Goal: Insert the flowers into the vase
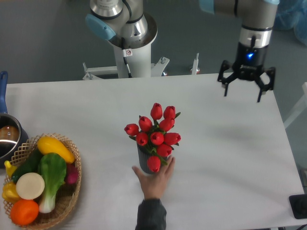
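The flowers (154, 133), a bunch of red tulip buds with green leaves, stand in the vase (143, 162), a dark grey ribbed cylinder near the middle of the table. Most of the vase is hidden by the blooms and by a person's hand. My gripper (242, 92) hangs open and empty above the table's far right corner, well away from the flowers.
A person's hand (154, 179) in a dark sleeve reaches from the front edge and touches the vase. A wicker basket (68, 201) of toy vegetables sits at the front left. A metal pot (6, 136) with a blue handle is at the left edge.
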{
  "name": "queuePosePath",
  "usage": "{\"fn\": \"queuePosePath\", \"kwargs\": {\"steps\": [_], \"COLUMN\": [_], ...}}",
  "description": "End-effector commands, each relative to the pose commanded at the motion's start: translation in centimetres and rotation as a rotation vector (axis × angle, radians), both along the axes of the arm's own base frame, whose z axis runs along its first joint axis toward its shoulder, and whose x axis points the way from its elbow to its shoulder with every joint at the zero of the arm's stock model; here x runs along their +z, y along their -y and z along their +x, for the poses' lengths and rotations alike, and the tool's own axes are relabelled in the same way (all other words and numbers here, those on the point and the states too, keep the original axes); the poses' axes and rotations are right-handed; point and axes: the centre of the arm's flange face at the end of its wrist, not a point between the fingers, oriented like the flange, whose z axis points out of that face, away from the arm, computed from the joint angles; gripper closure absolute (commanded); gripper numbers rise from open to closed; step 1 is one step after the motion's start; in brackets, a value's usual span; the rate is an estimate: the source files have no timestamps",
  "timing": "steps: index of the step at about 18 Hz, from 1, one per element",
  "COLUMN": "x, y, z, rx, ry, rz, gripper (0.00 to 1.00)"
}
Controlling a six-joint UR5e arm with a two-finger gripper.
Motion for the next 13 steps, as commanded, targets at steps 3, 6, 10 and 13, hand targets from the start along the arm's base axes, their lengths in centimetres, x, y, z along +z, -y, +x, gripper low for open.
{"fn": "queuePosePath", "kwargs": {"steps": [3,6,10,13], "x": [-0.1,-1.1,-2.4,-2.9], "y": [2.4,3.7,4.4,4.3], "z": [-1.2,-1.9,-2.8,-3.1], "rx": [-0.026,-0.041,-0.046,-0.048], "ry": [-0.025,-0.027,-0.012,-0.005], "rz": [-0.042,-0.13,-0.246,-0.253], "gripper": [0.0,0.0,0.0,0.0]}}
